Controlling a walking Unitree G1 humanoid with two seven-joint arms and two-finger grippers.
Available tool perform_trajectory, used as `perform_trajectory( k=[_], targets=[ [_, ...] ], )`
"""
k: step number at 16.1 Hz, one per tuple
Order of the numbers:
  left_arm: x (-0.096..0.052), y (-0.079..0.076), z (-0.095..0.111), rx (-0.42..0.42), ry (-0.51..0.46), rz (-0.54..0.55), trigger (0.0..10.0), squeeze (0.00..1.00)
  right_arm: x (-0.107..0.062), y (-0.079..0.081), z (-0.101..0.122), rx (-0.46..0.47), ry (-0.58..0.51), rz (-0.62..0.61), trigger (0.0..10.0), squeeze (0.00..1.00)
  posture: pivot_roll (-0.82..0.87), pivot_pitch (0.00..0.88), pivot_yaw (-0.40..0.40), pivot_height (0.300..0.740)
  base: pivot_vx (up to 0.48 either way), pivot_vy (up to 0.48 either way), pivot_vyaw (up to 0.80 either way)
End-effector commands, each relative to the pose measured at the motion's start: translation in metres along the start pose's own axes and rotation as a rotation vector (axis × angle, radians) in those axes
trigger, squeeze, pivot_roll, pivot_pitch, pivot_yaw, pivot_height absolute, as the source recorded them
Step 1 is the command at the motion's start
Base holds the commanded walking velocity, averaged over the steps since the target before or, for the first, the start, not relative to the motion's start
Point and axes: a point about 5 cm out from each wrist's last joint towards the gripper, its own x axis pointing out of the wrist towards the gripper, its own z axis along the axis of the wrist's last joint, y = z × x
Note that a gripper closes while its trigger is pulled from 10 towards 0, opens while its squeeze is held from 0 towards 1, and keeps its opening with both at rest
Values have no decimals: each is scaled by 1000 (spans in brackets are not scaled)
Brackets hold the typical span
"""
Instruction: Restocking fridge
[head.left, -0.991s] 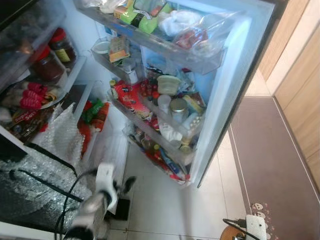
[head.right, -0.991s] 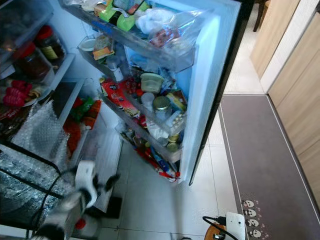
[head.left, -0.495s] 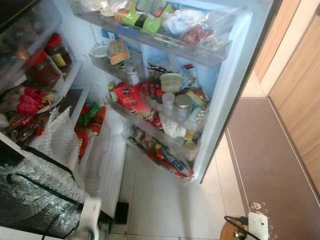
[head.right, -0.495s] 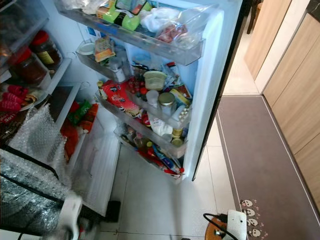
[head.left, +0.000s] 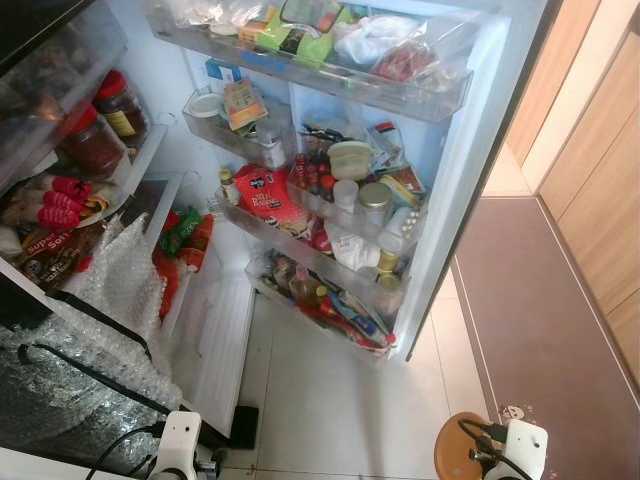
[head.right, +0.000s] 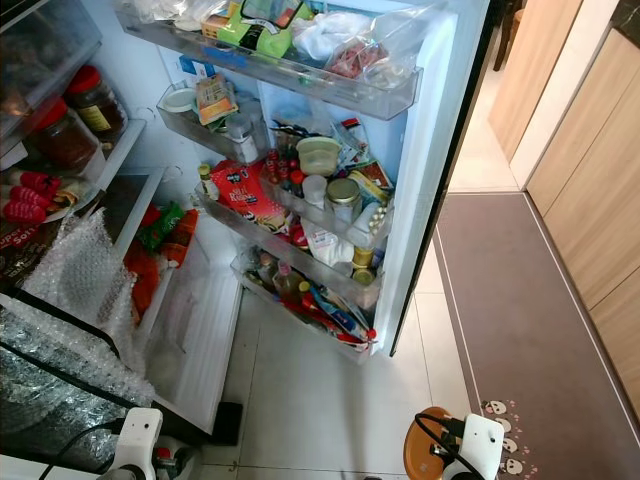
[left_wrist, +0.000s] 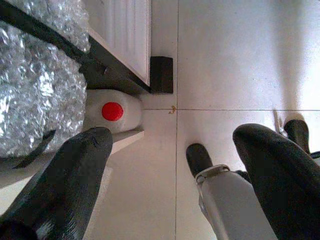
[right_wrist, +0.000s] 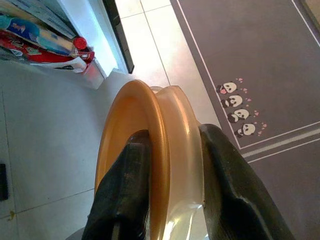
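Right gripper (right_wrist: 170, 175): I read the fingers as clamped across the orange-lidded container (right_wrist: 150, 150), edge-on, well above the floor.
Left gripper (left_wrist: 175, 175): fingers spread, holding nothing.
Fridge door shelves (head.left: 330, 225): ahead and above, slightly left of the container; crowded.
Nearer arm: right, I judge.

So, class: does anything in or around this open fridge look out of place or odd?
Yes. Bubble wrap is draped over the fridge's lower shelves, odd among food. The door racks are crammed, with packets jutting out of the bottom one.
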Motion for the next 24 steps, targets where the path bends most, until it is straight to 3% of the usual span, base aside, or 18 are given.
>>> perform_trajectory(
  k=[1,8,10,11,13,14,15,18,20,21,24],
  targets=[
    [-2,7,-7,16,26,20,10000,0,-2,1,-2,18,-8,2,10000,0,-200,94,76,740,0,0,0],
    [-2,6,-7,24,33,14,10000,0,-3,3,1,64,-65,36,10000,0,-206,102,78,740,0,0,0],
    [-2,5,-7,24,31,8,10000,0,18,7,76,11,-293,63,10000,0,-206,102,78,740,0,0,0],
    [-2,4,-7,22,29,3,10000,0,19,9,87,36,-320,97,10000,0,-206,102,76,740,0,0,0],
    [-2,4,-7,27,30,0,10000,0,20,11,85,94,-306,107,10000,0,-206,102,76,740,0,0,0],
    [-2,5,-7,28,31,0,10000,0,20,15,79,257,-288,130,10000,0,-206,102,76,740,0,0,0],
    [-2,5,-7,30,32,-1,10000,0,21,18,75,336,-262,156,10000,0,-202,105,77,740,0,0,0],
    [-2,5,-7,33,35,-12,10000,0,21,26,73,441,-219,272,10000,0,-203,105,77,740,0,0,0],
    [-2,5,-8,43,36,-15,10000,0,21,29,72,443,-192,341,10000,0,-205,104,76,740,0,0,0],
    [-2,4,-8,56,36,-20,10000,0,21,31,73,361,-167,420,10000,0,-207,105,78,740,0,0,0],
    [-2,4,-7,69,35,-24,10000,0,20,34,75,321,-163,512,10000,0,-207,105,78,740,0,-184,0]
  ],
)
